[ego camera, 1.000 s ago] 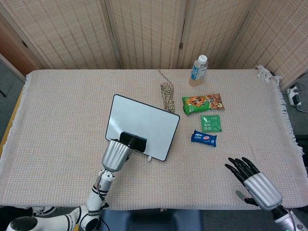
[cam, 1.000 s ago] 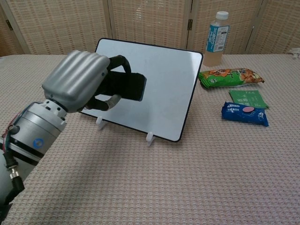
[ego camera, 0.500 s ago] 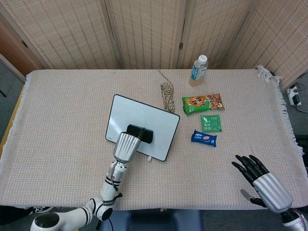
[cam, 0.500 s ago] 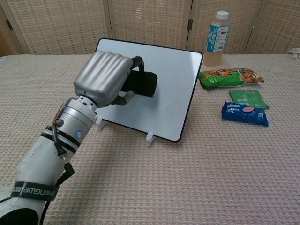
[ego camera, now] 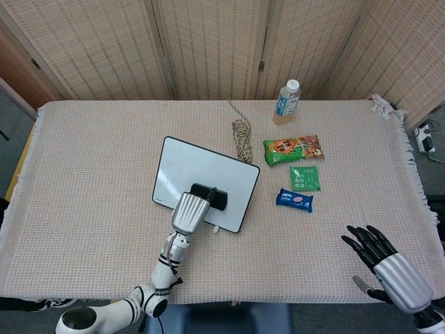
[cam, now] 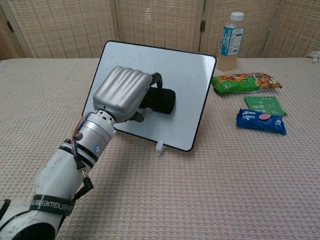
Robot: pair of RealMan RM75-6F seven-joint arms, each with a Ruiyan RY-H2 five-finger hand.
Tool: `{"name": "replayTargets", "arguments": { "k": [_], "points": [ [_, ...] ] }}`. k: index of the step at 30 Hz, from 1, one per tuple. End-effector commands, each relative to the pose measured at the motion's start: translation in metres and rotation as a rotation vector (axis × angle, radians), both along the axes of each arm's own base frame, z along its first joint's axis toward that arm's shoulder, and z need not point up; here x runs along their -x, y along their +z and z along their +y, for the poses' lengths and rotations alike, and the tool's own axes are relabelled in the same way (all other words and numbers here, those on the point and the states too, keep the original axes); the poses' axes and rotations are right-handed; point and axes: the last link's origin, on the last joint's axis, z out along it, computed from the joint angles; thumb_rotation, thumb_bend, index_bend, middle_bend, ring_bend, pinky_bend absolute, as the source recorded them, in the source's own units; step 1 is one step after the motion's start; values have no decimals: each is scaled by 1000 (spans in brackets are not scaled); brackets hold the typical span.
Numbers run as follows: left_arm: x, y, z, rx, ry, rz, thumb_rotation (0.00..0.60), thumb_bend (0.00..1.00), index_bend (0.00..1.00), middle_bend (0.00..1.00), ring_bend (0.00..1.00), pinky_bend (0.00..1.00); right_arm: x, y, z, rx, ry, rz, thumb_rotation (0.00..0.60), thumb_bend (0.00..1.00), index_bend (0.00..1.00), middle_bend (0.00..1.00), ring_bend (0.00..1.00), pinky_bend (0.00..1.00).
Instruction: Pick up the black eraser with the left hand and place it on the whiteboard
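Note:
My left hand (ego camera: 189, 212) (cam: 123, 93) grips the black eraser (ego camera: 211, 195) (cam: 161, 101) and holds it against the face of the whiteboard (ego camera: 201, 174) (cam: 186, 75). The whiteboard leans back on small white feet near the table's middle. The eraser sits at the board's lower middle, partly hidden behind my fingers. My right hand (ego camera: 388, 266) hovers at the front right corner of the table, fingers spread, holding nothing; the chest view does not show it.
A coil of twine (ego camera: 241, 133) lies behind the board. A drink bottle (ego camera: 286, 101) (cam: 231, 41) stands at the back. An orange-green snack pack (ego camera: 293, 147) (cam: 244, 82), a green sachet (ego camera: 304, 177) (cam: 263, 105) and a blue packet (ego camera: 295, 200) (cam: 261, 121) lie right of the board.
My left hand has carried the eraser to the right and in toward the whiteboard's face. The right hand has risen slightly.

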Motion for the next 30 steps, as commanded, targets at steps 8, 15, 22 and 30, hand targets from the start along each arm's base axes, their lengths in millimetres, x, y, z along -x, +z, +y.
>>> {"name": "replayTargets", "arguments": {
  "k": [8,15,22,30],
  "points": [
    [-4,-5,-5,7,-6,13,600,317,285,1000,1000,1000,0,1,2,6,5,0,600,358,0,0,0,0],
    [-3,0,-11,-9,-12,10,600,251,240,1000,1000,1000,0,1,2,10,5,4,600,358,0,0,0,0],
    [19,27,-35,20,22,-3,600,236,203,1000,995,1000,0,-2,3,7,11,16,600,359,0,0,0,0],
    [95,132,-110,133,324,183,600,233,145,683,553,703,-3,-19,3,-28,16,62,600,359,0,0,0,0]
  ]
}}
